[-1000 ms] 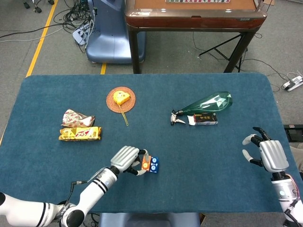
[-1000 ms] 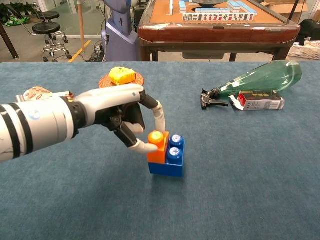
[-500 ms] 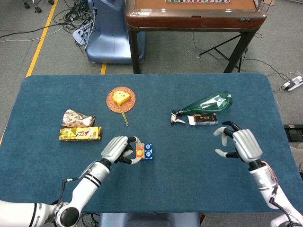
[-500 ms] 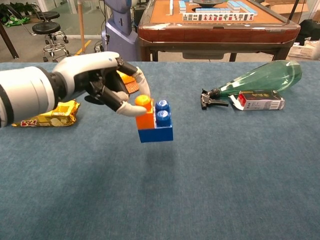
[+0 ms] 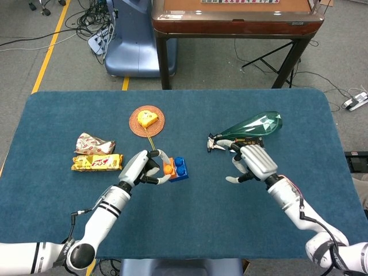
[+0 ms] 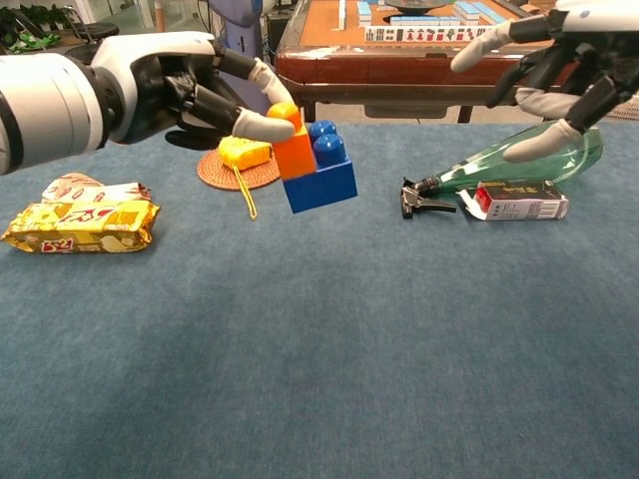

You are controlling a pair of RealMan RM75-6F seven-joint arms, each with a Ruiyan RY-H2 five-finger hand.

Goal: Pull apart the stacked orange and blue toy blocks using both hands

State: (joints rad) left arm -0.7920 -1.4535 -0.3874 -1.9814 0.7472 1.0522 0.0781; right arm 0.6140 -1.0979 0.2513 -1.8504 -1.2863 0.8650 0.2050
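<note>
An orange block (image 6: pixel 293 151) (image 5: pixel 168 169) sits plugged onto a larger blue block (image 6: pixel 326 177) (image 5: pixel 180 169); the pair hangs tilted above the blue tabletop. My left hand (image 6: pixel 190 88) (image 5: pixel 145 167) pinches the orange block between thumb and finger. My right hand (image 6: pixel 562 60) (image 5: pixel 253 163) is raised to the right of the stack with its fingers spread, empty, and a clear gap separates it from the blue block.
A green spray bottle (image 5: pixel 250 126) and a small box (image 6: pixel 514 202) lie at the right. A yellow wedge-shaped trinket sits on a woven coaster (image 5: pixel 146 121) behind the stack. Two snack packets (image 5: pixel 96 163) lie at the left. A mahjong table (image 5: pixel 236 17) stands beyond the far edge.
My left hand has lifted the stacked blocks off the table and carried them up and back. My right hand has swept in from the right edge toward the stack.
</note>
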